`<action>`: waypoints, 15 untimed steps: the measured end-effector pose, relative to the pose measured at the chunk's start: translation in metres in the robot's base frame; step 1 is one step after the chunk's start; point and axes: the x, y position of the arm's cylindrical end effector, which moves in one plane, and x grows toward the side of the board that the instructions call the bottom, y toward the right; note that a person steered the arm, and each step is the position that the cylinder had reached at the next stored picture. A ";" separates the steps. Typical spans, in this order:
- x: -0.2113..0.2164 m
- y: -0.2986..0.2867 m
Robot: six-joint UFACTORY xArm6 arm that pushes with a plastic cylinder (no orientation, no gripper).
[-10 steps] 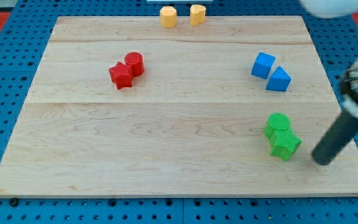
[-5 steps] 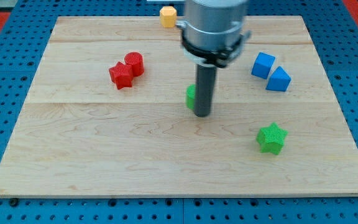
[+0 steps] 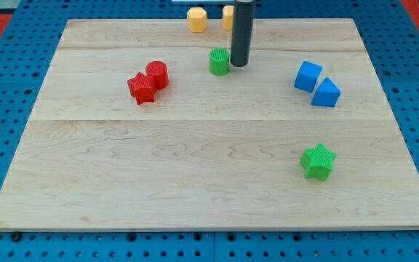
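Note:
My tip (image 3: 239, 64) rests on the board near the view's top centre, touching the right side of a green cylinder (image 3: 219, 62). The dark rod rises straight up out of the view and partly covers one yellow block (image 3: 228, 16). A second yellow block (image 3: 196, 19) sits just left of it at the board's top edge. A green star block (image 3: 318, 161) lies alone at the lower right.
A red cylinder (image 3: 157, 74) and a red star block (image 3: 142, 89) touch each other at the left. A blue cube (image 3: 308, 76) and a blue triangular block (image 3: 326, 93) sit together at the right. The wooden board (image 3: 195, 182) lies on a blue pegboard.
The green cylinder has been pushed from beside the green star to the centre, then up toward the view's top. The green star shifted slightly left. My tip travelled with the cylinder.

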 end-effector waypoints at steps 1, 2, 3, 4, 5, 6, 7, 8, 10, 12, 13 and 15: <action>0.003 -0.034; 0.007 -0.041; 0.016 -0.030; 0.016 -0.064; 0.025 -0.077; -0.002 -0.108; -0.032 -0.138; -0.051 -0.160; -0.051 -0.184; -0.086 -0.182; -0.092 -0.176; -0.056 -0.169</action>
